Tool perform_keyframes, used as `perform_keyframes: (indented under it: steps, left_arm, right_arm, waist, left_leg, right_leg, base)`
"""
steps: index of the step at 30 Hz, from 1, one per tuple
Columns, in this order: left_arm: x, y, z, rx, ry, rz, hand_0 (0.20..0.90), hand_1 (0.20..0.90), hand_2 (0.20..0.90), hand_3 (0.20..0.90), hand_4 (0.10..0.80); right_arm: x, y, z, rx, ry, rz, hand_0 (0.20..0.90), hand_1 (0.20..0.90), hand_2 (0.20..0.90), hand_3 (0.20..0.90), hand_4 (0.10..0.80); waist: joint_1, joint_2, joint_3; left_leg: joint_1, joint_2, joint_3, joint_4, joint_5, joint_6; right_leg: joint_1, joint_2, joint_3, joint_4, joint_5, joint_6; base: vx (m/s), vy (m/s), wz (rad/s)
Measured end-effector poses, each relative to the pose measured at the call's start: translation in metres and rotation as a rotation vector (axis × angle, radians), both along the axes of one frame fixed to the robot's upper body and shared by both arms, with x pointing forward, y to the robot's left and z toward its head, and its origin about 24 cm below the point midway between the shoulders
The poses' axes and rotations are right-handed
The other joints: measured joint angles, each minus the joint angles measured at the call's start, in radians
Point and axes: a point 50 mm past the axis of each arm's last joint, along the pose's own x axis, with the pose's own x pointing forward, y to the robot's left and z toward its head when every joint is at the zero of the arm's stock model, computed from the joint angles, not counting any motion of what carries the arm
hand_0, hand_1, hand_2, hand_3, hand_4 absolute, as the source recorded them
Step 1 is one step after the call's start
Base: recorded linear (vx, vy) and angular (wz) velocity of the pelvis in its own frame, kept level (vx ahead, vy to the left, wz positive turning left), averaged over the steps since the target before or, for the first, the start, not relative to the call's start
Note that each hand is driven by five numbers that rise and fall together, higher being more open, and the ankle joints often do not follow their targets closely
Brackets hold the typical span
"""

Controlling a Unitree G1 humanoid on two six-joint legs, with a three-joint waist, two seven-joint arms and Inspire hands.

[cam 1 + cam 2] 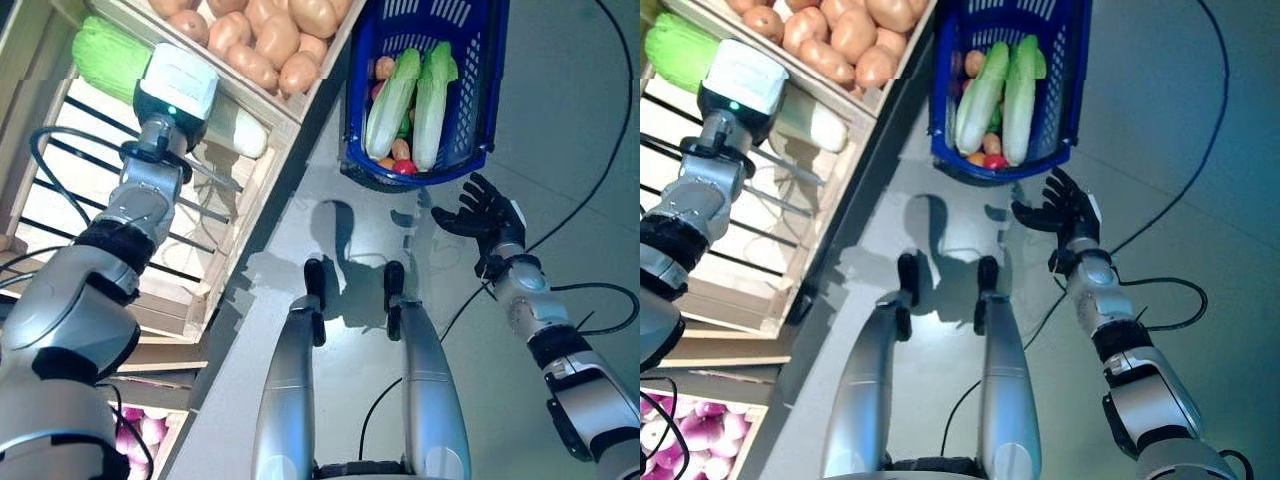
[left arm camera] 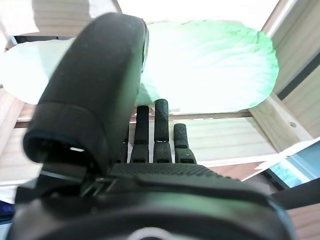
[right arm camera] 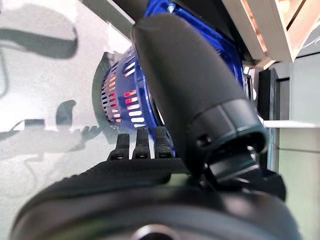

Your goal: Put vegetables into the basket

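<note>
A long napa cabbage (image 1: 108, 55) lies in a slatted wooden crate (image 1: 60, 150) at the upper left. My left hand (image 2: 156, 132) reaches in at its middle, fingers straight and open, tips close under the cabbage (image 2: 210, 65). The blue basket (image 1: 483, 110) stands on the floor at the top centre. It holds two napa cabbages (image 1: 390, 100) side by side, with a few potatoes and a red tomato (image 1: 404, 166) under them. My right hand (image 1: 486, 215) hovers open and empty just in front of the basket's near right corner.
A crate of potatoes (image 1: 265, 40) sits beside the cabbage crate, close to the basket. Red onions (image 1: 685, 430) fill a crate at the lower left. Grey floor stretches to the right of the basket.
</note>
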Motion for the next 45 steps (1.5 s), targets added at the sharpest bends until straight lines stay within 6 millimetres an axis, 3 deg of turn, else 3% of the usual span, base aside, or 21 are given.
perform_keyframes:
  steps: [1,2,5,10,12,18,26,30,32,40,45]
  left_arm:
    - [0.001,0.001,-0.001,-0.04,0.014,0.012,0.9,0.9,0.9,0.9,0.8]
    - [0.001,0.001,0.003,-0.077,0.016,0.016,0.9,0.9,0.9,0.9,0.8]
    - [0.003,0.001,0.009,-0.186,0.044,0.037,0.9,0.9,0.9,0.9,0.8]
    - [0.0,0.014,-0.025,-0.438,0.16,0.066,0.9,0.9,0.9,0.9,0.8]
    - [-0.002,0.018,-0.034,-0.504,0.167,0.052,0.9,0.9,0.9,0.9,0.8]
    - [-0.008,0.022,-0.057,-0.574,0.184,0.017,0.9,0.9,0.9,0.9,0.8]
    - [-0.023,0.023,-0.111,-0.61,0.304,0.034,0.9,0.9,0.9,0.9,0.8]
    - [-0.044,0.027,-0.167,-0.664,0.479,0.107,0.9,0.9,0.9,0.9,0.8]
    - [-0.05,0.023,-0.184,-0.656,0.546,0.114,0.9,0.9,0.9,0.9,0.8]
    - [-0.051,0.015,-0.185,-0.599,0.567,0.081,0.9,0.9,0.9,0.9,0.8]
    - [-0.049,0.012,-0.163,-0.554,0.382,-0.034,0.9,0.9,0.9,0.9,0.8]
  right_arm:
    - [-0.001,-0.002,0.0,-0.006,0.0,-0.001,0.9,0.9,0.9,0.9,0.8]
    - [-0.002,-0.002,-0.002,-0.004,0.009,-0.002,0.9,0.9,0.9,0.9,0.8]
    - [-0.003,-0.002,-0.007,0.006,0.022,-0.001,0.9,0.9,0.9,0.9,0.8]
    - [-0.006,-0.001,-0.013,0.011,0.041,-0.001,0.9,0.9,0.9,0.9,0.8]
    - [-0.008,-0.001,-0.017,0.013,0.05,-0.001,0.9,0.9,0.9,0.9,0.8]
    - [-0.011,0.002,-0.022,0.034,0.056,0.002,0.9,0.9,0.9,0.9,0.8]
    - [-0.015,-0.001,-0.029,0.039,0.076,-0.009,0.9,0.9,0.9,0.9,0.8]
    - [-0.021,-0.003,-0.04,0.041,0.121,-0.012,0.9,0.9,0.9,0.9,0.8]
    - [-0.024,-0.003,-0.047,0.044,0.146,-0.015,0.9,0.9,0.9,0.9,0.8]
    - [-0.027,-0.001,-0.053,0.052,0.17,-0.014,0.9,0.9,0.9,0.9,0.8]
    - [-0.027,-0.002,-0.054,0.051,0.175,-0.014,0.9,0.9,0.9,0.9,0.8]
  waist:
    - [0.001,0.0,-0.001]
    - [-0.007,0.004,-0.003]
    - [-0.014,-0.001,-0.004]
    - [-0.018,0.0,-0.006]
    - [-0.015,0.0,-0.006]
    - [-0.006,0.001,-0.006]
    - [0.038,0.001,-0.005]
    - [0.052,-0.001,-0.004]
    - [0.063,-0.002,-0.004]
    - [0.093,-0.013,0.002]
    - [0.095,-0.014,0.002]
  left_leg:
    - [0.026,-0.003,0.004,-0.045,-0.053,0.019]
    - [0.019,0.004,0.007,-0.059,-0.053,0.02]
    - [0.026,0.002,0.005,-0.086,-0.029,-0.005]
    - [0.12,0.0,0.001,-0.158,-0.002,-0.012]
    - [0.143,0.005,-0.009,-0.158,0.021,-0.013]
    - [0.204,0.002,-0.035,-0.193,0.034,-0.027]
    - [0.259,0.0,-0.063,-0.216,0.042,-0.043]
    - [0.262,0.0,-0.069,-0.227,0.054,-0.042]
    - [0.263,-0.001,-0.08,-0.226,0.055,-0.044]
    - [0.323,-0.003,-0.092,-0.251,0.063,-0.052]
    - [0.33,-0.002,-0.096,-0.263,0.074,-0.056]
  right_leg:
    - [-0.01,0.001,0.011,0.019,0.003,-0.005]
    - [-0.006,0.01,0.012,0.079,-0.001,-0.017]
    - [0.049,0.023,-0.002,0.045,0.008,-0.017]
    - [0.127,0.023,-0.009,0.003,0.009,-0.019]
    - [0.152,0.023,-0.029,0.01,0.013,-0.038]
    - [0.212,0.017,-0.066,0.01,-0.002,-0.057]
    - [0.273,0.012,-0.101,0.001,-0.016,-0.079]
    - [0.277,0.009,-0.111,0.002,-0.017,-0.08]
    - [0.282,0.007,-0.121,0.003,-0.016,-0.079]
    - [0.346,0.004,-0.139,-0.008,-0.019,-0.083]
    - [0.351,-0.001,-0.15,-0.005,-0.033,-0.089]
  base:
    - [0.007,-0.042,-0.22]
    - [0.01,-0.041,0.09]
    - [0.022,-0.039,0.13]
    - [0.033,-0.04,-0.07]
    - [0.029,-0.058,0.07]
    - [0.03,-0.055,0.14]
    - [0.008,-0.038,0.11]
    - [0.018,-0.038,0.1]
    - [0.013,-0.033,0.09]
    - [0.024,-0.021,0.06]
    - [0.027,-0.006,0.09]
